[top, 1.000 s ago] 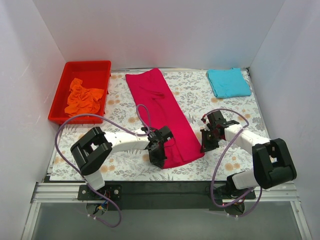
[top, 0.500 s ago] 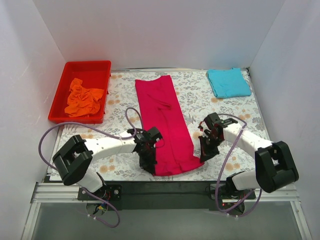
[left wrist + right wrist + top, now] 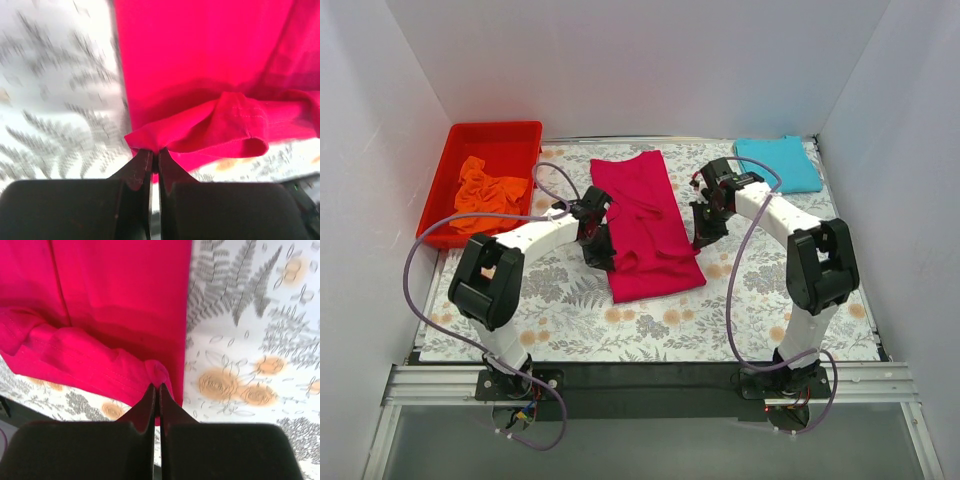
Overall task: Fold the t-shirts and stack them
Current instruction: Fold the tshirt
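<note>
My table: floral-print cover, grey ferns, orange flowers. Crimson-pink t-shirt lies at middle as long strip, rumpled where my grippers hold it. Turquoise t-shirt lies folded at far right corner. Red bin stands at far left corner.

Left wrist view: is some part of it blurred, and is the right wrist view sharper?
Left wrist view: the floral tablecloth is smeared, while the crimson-pink t-shirt hem looks fairly crisp. Right wrist view: sharper, fern print and stitching readable.

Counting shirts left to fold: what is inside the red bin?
A crumpled orange t-shirt lies inside the red bin, toward its near end. Anything beneath that cloth is covered and cannot be seen.
</note>
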You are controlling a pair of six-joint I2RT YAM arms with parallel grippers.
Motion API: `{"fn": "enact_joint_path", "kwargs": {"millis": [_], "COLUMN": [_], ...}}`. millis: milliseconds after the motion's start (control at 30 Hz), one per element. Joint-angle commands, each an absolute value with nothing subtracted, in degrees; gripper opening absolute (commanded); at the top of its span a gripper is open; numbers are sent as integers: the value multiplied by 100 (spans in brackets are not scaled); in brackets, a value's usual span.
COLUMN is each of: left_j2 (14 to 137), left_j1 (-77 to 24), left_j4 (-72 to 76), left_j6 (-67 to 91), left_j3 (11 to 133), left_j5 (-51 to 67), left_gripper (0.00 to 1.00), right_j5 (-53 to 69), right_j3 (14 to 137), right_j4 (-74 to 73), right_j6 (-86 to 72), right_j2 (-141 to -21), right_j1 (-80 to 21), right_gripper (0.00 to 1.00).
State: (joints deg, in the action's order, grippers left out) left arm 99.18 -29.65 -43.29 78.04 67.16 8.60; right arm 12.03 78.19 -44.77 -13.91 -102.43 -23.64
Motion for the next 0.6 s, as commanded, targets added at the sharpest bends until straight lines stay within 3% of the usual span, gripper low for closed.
{"fn": "enact_joint_path", "kwargs": {"millis": [0,567], "left_j2": [10107,10723], "left_j1": [-2813,-2505], "left_j4": [-3991,-3252], "left_j6": [7269,6829], "left_j3": [7030,7638], "left_j5": [378,-404], "left_gripper": [0,0], "right_j5": [897,800], "right_j3": [8436,9184], "right_j4": [-4316,-3533], "right_j6": [-1292,-1521], "right_j2": [-10668,-11382], "right_j1": [-2320,-2259], "right_gripper": [1,1]}}
